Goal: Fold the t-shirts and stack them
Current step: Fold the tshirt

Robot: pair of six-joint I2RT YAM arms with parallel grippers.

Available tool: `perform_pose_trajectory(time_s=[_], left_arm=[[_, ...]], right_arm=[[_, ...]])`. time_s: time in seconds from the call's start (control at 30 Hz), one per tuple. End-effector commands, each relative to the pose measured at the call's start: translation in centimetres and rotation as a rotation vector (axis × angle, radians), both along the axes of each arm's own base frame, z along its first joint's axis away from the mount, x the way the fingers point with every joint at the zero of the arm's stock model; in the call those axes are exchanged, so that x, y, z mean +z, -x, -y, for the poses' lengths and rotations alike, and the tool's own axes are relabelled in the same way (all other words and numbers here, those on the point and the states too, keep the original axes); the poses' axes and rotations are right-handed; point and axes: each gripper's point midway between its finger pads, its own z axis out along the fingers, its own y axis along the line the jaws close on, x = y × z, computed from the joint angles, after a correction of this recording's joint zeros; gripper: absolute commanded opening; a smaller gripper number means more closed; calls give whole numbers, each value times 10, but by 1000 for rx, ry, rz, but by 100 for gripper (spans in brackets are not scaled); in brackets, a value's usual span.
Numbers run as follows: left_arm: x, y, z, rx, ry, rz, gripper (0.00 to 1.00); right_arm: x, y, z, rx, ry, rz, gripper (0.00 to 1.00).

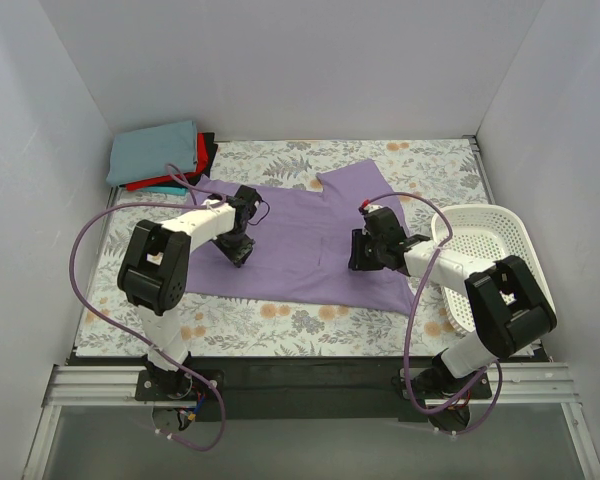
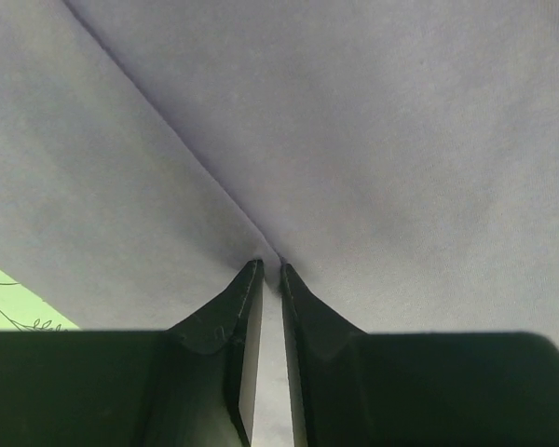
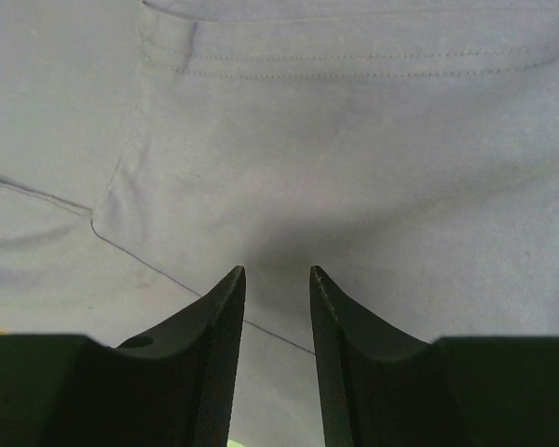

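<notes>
A lavender t-shirt (image 1: 300,240) lies spread flat across the middle of the table, one sleeve pointing toward the back. My left gripper (image 1: 242,256) presses down on its left part. In the left wrist view the left gripper (image 2: 270,268) is nearly shut, pinching a raised crease of the lavender t-shirt (image 2: 354,140). My right gripper (image 1: 357,258) rests on the shirt's right part. In the right wrist view the right gripper (image 3: 277,272) stands open, tips at the lavender t-shirt (image 3: 354,140) near a stitched hem. Folded t-shirts (image 1: 155,152) are stacked at the back left, grey-blue on top of red and black.
A white mesh basket (image 1: 490,250) stands at the right edge, close beside the right arm. A floral tablecloth (image 1: 280,320) covers the table and shows along the front of the shirt. White walls close in the left, back and right sides.
</notes>
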Motion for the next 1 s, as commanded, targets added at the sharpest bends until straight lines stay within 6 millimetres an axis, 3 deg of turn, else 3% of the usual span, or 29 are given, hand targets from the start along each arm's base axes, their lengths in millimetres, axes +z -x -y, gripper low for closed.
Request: perform_pose_trajectory(time_s=[0.0, 0.17, 0.73, 0.87, 0.97], left_arm=[[14, -10, 2, 19, 23, 53, 12], [21, -10, 0, 17, 23, 72, 0], [22, -2, -13, 28, 26, 75, 0], [24, -9, -6, -5, 59, 104, 20], [38, -21, -4, -32, 78, 179, 32]], right_arm=[[4, 1, 1, -3, -4, 23, 40], [-2, 4, 3, -10, 5, 12, 40], [-7, 5, 8, -27, 20, 9, 40], [-4, 4, 6, -22, 15, 15, 40], [6, -1, 4, -11, 5, 37, 43]])
